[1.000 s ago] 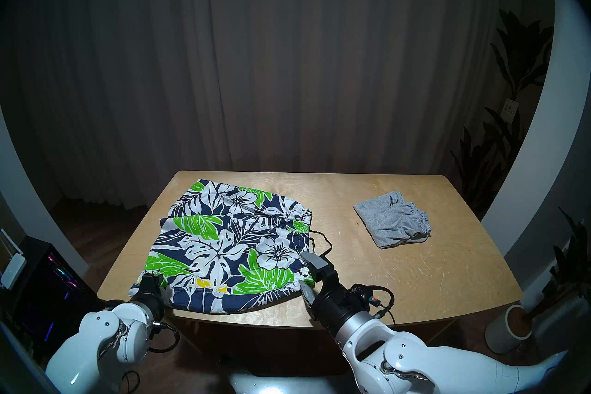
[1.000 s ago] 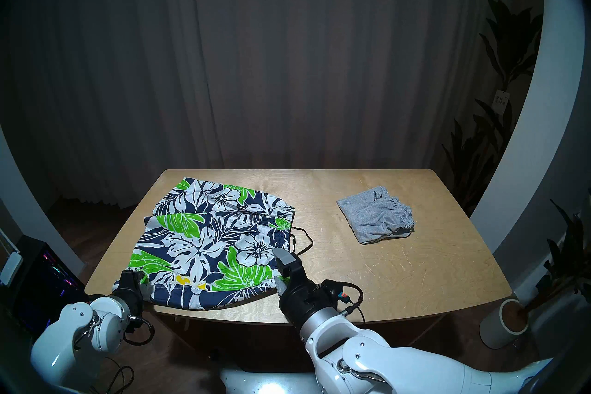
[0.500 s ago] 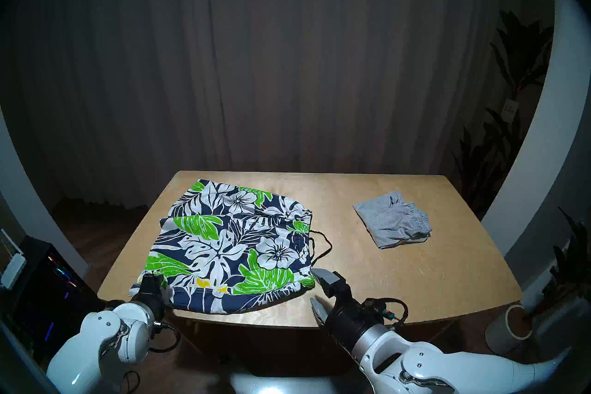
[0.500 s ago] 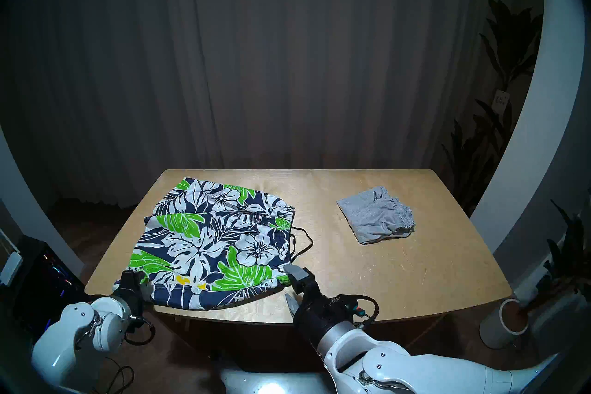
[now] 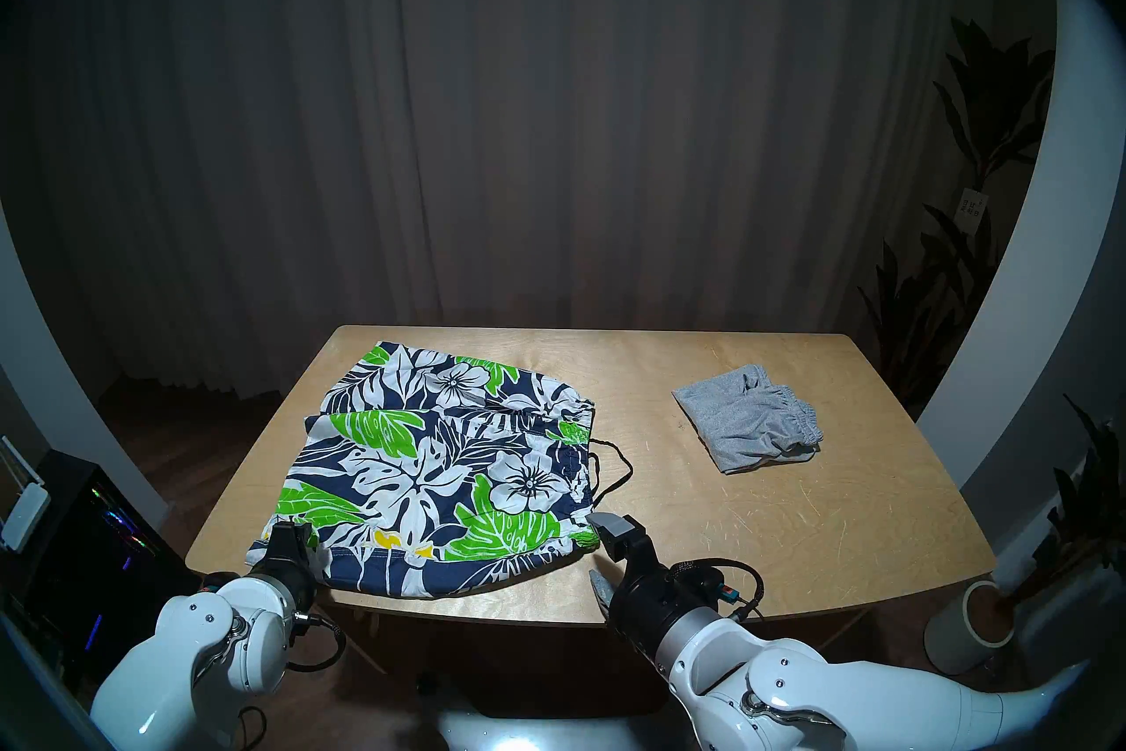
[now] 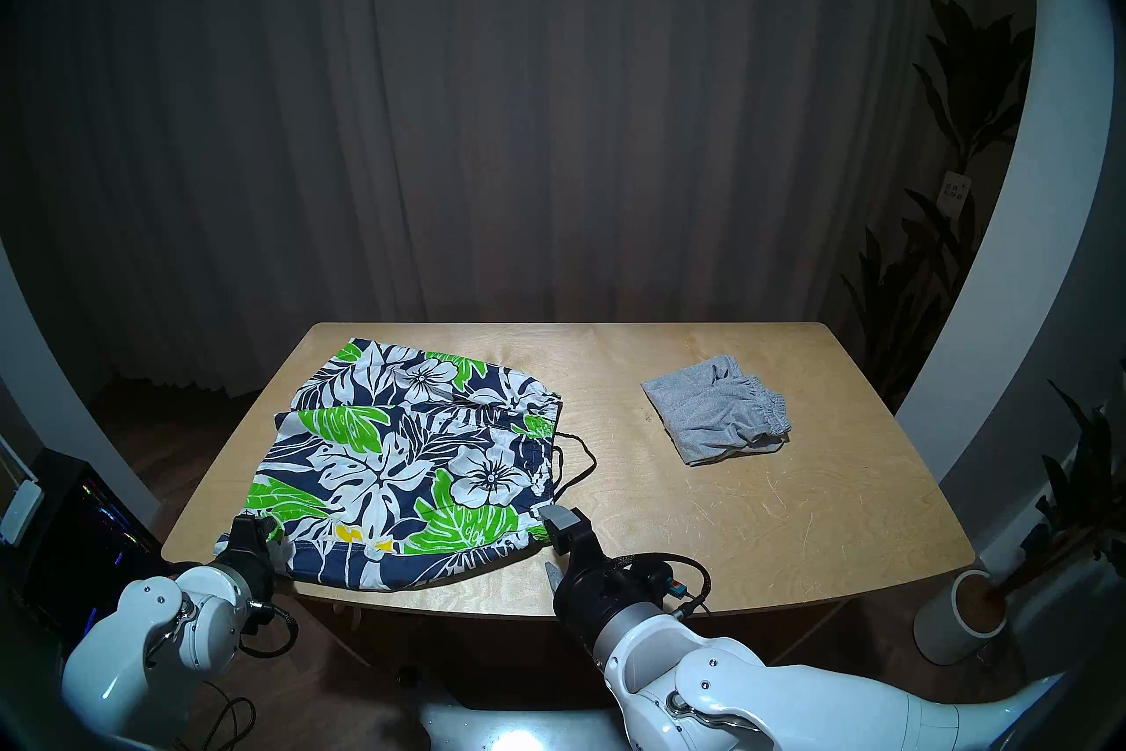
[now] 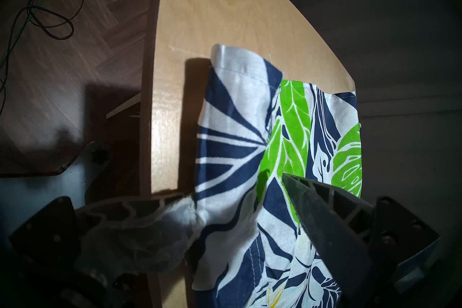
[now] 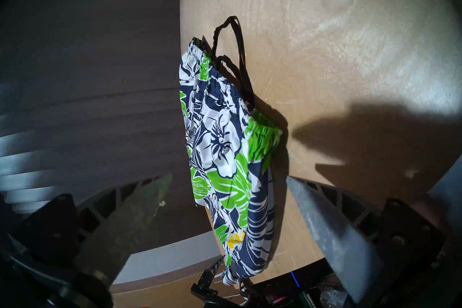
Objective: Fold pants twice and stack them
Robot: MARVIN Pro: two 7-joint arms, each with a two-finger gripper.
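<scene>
Glossy white arm shells with small screws, silver wrist collars, black gripper housings, looping black cables, grey ribbed fingers (image 8: 332,220).

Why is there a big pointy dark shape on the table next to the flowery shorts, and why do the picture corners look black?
Right wrist view: the pointy shape is the shadow of the right end effector on the wooden table, beside the floral shorts. Head views: the fisheye lens leaves a dark rim and bends the table's edges; the light falls mostly on the tabletop.

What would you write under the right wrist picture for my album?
Open right gripper pointing at the waistband end of the navy flowered shorts on the wooden table.
</scene>
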